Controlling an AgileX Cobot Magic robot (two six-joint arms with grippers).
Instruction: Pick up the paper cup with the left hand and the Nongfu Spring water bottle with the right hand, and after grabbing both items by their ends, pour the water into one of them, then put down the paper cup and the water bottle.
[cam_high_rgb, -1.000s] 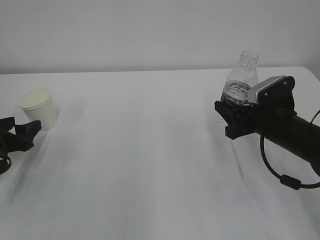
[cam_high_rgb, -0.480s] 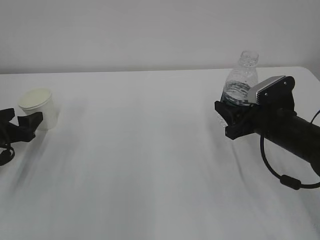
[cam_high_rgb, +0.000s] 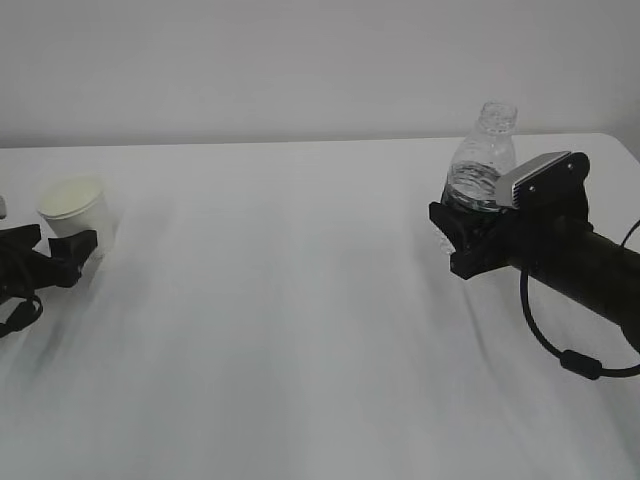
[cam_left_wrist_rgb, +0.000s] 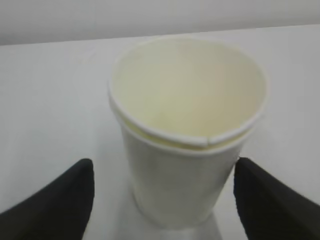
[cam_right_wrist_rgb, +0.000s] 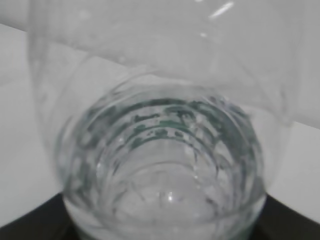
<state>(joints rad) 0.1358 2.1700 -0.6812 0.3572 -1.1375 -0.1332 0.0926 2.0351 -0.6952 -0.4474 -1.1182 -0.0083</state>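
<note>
The off-white paper cup (cam_high_rgb: 72, 206) stands upright at the table's far left. In the left wrist view the paper cup (cam_left_wrist_rgb: 187, 145) fills the middle, and its pale yellowish inside looks empty. My left gripper (cam_high_rgb: 55, 243) is open, one black finger (cam_left_wrist_rgb: 60, 202) on each side of the cup's lower part, with a gap on both sides. The clear Nongfu Spring water bottle (cam_high_rgb: 482, 165) stands upright with no cap and with water in it. My right gripper (cam_high_rgb: 463, 240) is shut on its lower part. In the right wrist view the bottle (cam_right_wrist_rgb: 165, 150) fills the frame.
The white table (cam_high_rgb: 290, 330) runs back to a pale wall. Its right edge (cam_high_rgb: 625, 145) lies just behind the right arm (cam_high_rgb: 585, 265), whose cable (cam_high_rgb: 560, 350) loops down to the tabletop.
My left gripper has moved in toward the paper cup, and its fingers now flank the cup's base with the jaws wider apart. The right gripper and the bottle have not moved.
</note>
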